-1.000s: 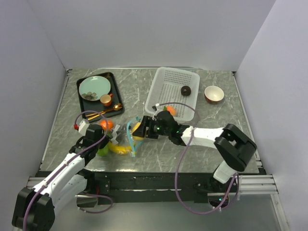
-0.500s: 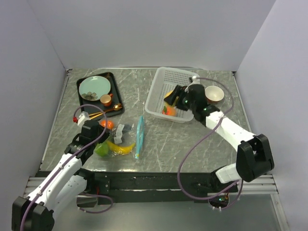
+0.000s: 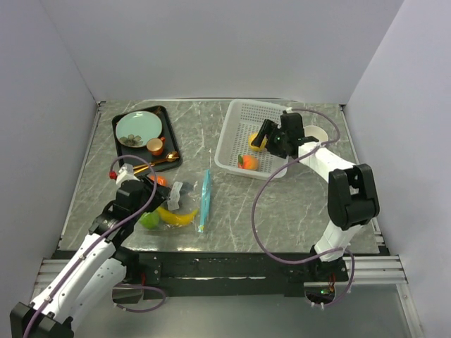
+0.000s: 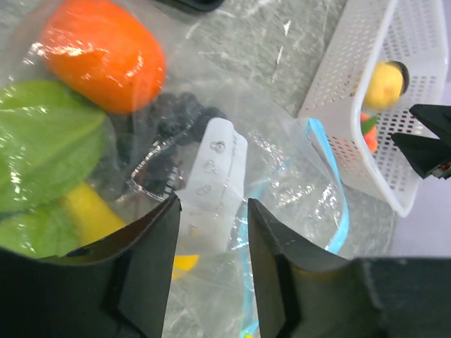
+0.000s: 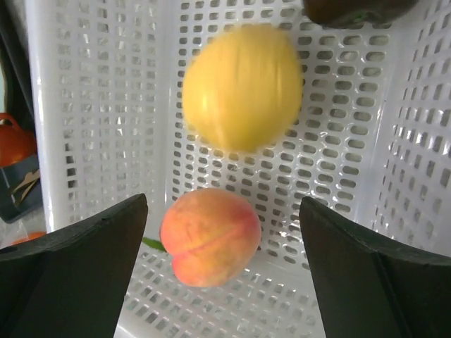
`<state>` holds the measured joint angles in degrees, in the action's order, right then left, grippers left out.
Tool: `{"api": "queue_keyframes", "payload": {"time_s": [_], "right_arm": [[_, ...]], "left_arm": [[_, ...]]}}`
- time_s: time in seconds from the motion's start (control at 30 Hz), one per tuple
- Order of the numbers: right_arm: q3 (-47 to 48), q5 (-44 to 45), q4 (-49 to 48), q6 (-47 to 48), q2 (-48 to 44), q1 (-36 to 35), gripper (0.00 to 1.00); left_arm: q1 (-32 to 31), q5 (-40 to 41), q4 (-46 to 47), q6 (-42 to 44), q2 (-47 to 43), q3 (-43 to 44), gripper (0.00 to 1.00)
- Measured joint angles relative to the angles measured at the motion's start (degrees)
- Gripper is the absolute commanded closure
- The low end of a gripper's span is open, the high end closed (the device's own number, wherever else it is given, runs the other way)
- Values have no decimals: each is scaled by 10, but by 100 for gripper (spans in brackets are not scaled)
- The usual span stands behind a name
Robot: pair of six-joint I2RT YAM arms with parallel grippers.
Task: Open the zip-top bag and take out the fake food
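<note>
Lemon [image 5: 243,88] and peach [image 5: 210,236] are in the basket [image 5: 91,84]. Orange [image 4: 102,53], lime [image 4: 42,134], banana [image 3: 177,217] wait in the opened bag [image 4: 296,183]. Left fingers [image 4: 144,267], right fingers [image 5: 366,282] open, empty.

The lemon [image 5: 243,88] and peach [image 5: 210,236] lie in the basket [image 3: 261,113], right of the zip-top bag [image 3: 187,202], which lies before the tray [image 3: 132,156].

This looks like a robot test room, not a home. Plain white walls [image 3: 211,49] box in a small grey table [image 3: 282,204] on three sides. A left arm [image 3: 77,264] and a right arm [image 3: 320,158], both white robot arms, are bolted to a metal rail [image 3: 373,262] at the near edge. Purple cables [image 3: 254,218] hang loose. The white basket [image 3: 232,116] holds only toy fruit [image 3: 246,162].
</note>
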<state>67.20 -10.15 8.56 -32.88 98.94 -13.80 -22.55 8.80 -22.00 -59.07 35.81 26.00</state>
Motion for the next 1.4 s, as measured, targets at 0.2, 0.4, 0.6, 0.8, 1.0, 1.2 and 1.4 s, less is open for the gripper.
{"api": "queue_keyframes", "payload": {"time_s": [0.2, 0.4, 0.6, 0.8, 1.0, 1.2, 1.4], "right_arm": [[-50, -7, -9, -2, -85, -3, 25], [-200, -40, -79, -46, -236, -65, 56], [-255, -58, -136, -100, -229, -183, 68], [-252, -88, -223, -155, -136, -240, 75], [-242, -126, -291, -205, -29, -257, 76], [-209, -137, -333, -232, 7, -291, 72], [-169, -144, -361, -251, 50, -333, 66]], "left_arm": [[-7, 24, -8, -9, 16, 2, 58], [-7, 65, -34, -15, 50, 33, 82], [-7, 77, -29, -21, 64, 37, 88], [-7, 90, -26, -23, 71, 35, 87], [-5, 119, -30, -38, 63, 30, 82], [16, 148, -54, -65, 65, 29, 78], [34, 166, -64, -84, 69, 19, 73]]}}
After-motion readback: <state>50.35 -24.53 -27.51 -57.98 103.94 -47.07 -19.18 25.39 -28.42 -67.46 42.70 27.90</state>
